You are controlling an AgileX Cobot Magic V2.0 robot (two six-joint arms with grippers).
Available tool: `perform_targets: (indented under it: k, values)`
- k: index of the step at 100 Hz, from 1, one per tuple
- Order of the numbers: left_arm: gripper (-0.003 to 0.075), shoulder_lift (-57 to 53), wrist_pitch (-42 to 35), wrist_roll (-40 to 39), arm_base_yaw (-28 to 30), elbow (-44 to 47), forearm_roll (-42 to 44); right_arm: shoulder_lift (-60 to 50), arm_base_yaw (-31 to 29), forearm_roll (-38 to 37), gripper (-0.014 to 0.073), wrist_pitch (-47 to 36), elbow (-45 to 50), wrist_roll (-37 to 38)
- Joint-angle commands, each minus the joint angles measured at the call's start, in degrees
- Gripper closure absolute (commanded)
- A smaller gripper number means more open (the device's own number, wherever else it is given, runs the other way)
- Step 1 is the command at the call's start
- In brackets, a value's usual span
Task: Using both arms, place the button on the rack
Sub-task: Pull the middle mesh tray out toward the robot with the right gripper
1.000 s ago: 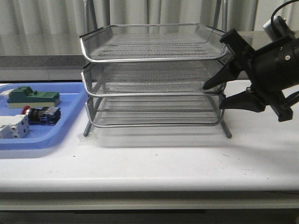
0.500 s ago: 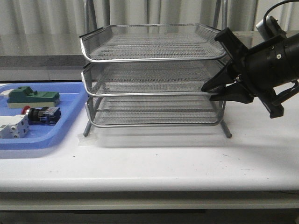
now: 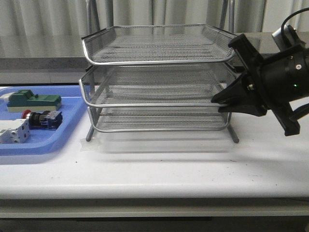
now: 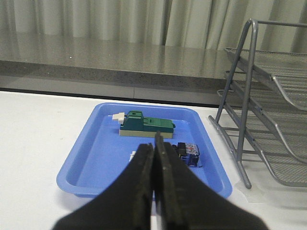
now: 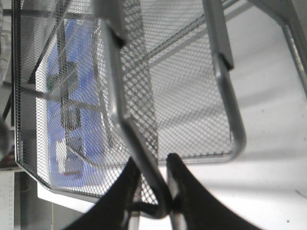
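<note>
The button (image 3: 43, 119), red cap and blue rear, lies in the blue tray (image 3: 58, 145) at the left; it also shows in the left wrist view (image 4: 187, 152). The silver wire rack (image 3: 159, 61) stands mid-table. My right gripper (image 3: 221, 99) is shut on the right front corner of the rack's middle tier rim (image 3: 149, 104), which sticks out forward past the other tiers. The right wrist view shows the fingers clamped across that rim (image 5: 152, 163). My left gripper (image 4: 154, 146) is shut and empty, in front of the tray, apart from the button. The left arm is out of the front view.
A green block (image 3: 34, 100) lies at the back of the tray, also seen in the left wrist view (image 4: 146, 126). A white terminal block (image 3: 12, 131) lies at its front left. The rack's legs (image 3: 234, 135) stand on the white table.
My right gripper has closed on the middle tier's rim corner. That tier has slid out forward and now sits lower and nearer than before. The tray contents have not moved.
</note>
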Motion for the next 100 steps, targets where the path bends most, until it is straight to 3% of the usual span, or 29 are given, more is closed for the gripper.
perform_targets:
  k: [1, 29, 60, 70, 89, 100]
  values:
    - [0.0740, -1.7, -4.5, -0.4, 0.1, 2.5, -0.2, -3.4, -0.1, 1.3, 0.0610, -0.2, 3.6, -4.4]
    - [0.0740, -1.7, -4.5, -0.4, 0.1, 2.5, -0.2, -11.6, -0.1, 1.4, 0.0610, -1.9, 14.5, -6.4]
    - [0.0740, -1.7, -4.5, -0.4, 0.1, 2.5, -0.2, -13.6, -0.1, 1.4, 0.0601, -2.0, 16.9, -6.4]
    - [0.0740, -1.7, -4.5, -0.4, 0.1, 2.5, -0.2, -13.6, -0.1, 1.6, 0.0510, -2.0, 16.9, -6.4]
    - [0.0740, -1.7, -4.5, -0.4, 0.1, 2.5, -0.2, -14.6, -0.1, 1.6, 0.0200, -0.5, 16.9, -6.4]
    - [0.0740, -1.7, -4.5, -0.4, 0.1, 2.5, -0.2, -17.2, -0.1, 1.5, 0.0134, -0.3, 16.9, -6.4]
